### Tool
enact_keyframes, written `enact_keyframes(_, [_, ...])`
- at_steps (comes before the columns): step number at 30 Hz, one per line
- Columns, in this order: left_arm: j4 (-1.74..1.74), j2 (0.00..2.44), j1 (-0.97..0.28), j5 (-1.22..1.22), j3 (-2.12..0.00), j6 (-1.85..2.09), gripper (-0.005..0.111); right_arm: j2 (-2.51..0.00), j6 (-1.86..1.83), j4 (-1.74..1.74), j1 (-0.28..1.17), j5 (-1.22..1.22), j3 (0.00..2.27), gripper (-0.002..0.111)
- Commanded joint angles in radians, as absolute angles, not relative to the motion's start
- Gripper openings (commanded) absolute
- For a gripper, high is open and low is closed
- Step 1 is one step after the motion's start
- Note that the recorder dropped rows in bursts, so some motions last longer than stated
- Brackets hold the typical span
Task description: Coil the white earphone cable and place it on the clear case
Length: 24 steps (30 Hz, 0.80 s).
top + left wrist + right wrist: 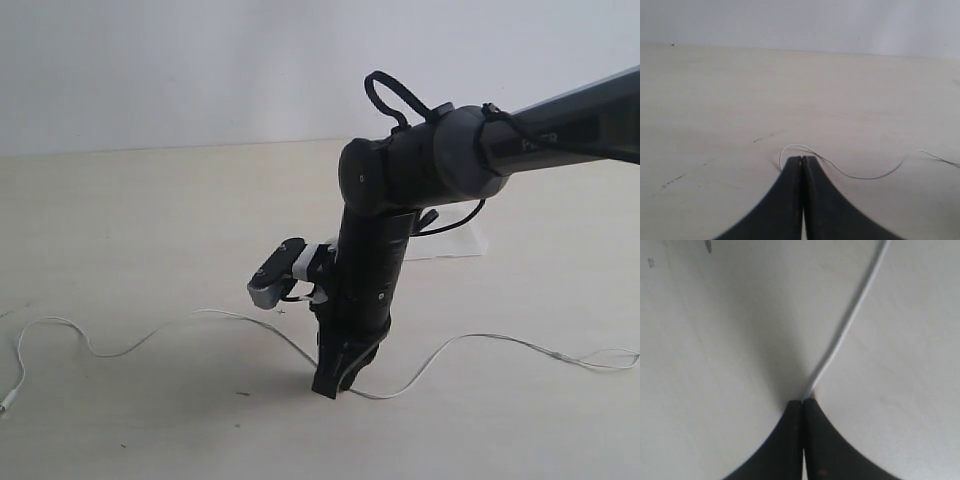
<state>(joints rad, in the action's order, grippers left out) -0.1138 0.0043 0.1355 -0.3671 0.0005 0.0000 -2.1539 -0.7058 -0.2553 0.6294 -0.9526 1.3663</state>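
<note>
On the surface (150, 220) the right claw (335, 388) pinches the cable (480, 336), which sprawls uncoiled both ways — left claw (802, 159) pressed together up in the air — so thin it may slip free when lifted.

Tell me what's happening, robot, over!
Right gripper jaws pinching white earphone cable, uncoiled on table. Left gripper jaws shut, cable curling well below them. Clear case behind right arm.

surface: pale table (120, 220) | on it: white earphone cable (210, 312), clear case (468, 246)
</note>
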Motion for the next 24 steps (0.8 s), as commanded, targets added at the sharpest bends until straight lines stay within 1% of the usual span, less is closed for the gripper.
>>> enact_keyframes(1, [-0.116,0.0,0.138,-0.36,0.0,0.0,0.0,-2.199,-0.656,-0.13,0.628,-0.918,1.35,0.0])
enact_keyframes(9, [-0.116,0.0,0.138,-0.36,0.0,0.0,0.0,-2.199,-0.491,0.025,0.628,-0.904,1.357,0.0])
enact_keyframes(15, [-0.116,0.0,0.138,-0.36,0.0,0.0,0.0,-2.179,-0.49,0.028,0.628,-0.904,1.357,0.0])
enact_keyframes(24, [-0.116,0.0,0.138,-0.36,0.0,0.0,0.0,-2.043,-0.559,-0.055,0.628,-0.885,1.357,0.0])
